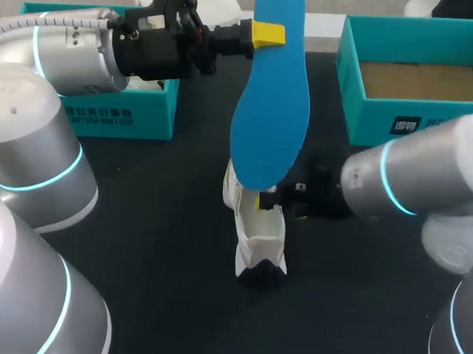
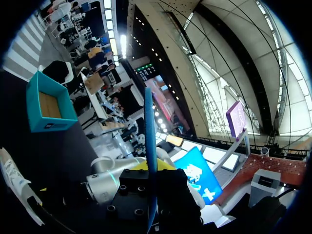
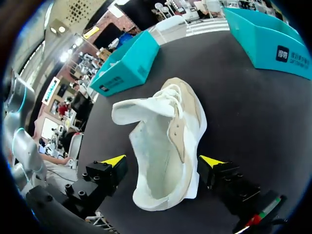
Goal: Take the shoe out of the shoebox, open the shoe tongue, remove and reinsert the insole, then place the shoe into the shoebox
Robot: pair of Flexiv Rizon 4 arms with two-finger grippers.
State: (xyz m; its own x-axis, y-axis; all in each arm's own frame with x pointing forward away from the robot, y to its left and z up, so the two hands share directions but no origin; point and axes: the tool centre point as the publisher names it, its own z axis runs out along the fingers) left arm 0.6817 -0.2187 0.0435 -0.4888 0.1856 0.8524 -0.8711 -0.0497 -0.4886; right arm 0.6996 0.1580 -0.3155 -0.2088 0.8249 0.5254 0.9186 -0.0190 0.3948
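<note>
left gripper (image 1: 271, 35) clamped on blue insole (image 1: 270, 123), held aloft | right gripper (image 3: 163, 161) wide apart, straddling white shoe (image 3: 165, 126)

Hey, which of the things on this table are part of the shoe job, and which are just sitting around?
Job in hand: white shoe; blue insole, held in the left gripper; open shoebox at the right.
Lying about: other teal box, probably.
</note>
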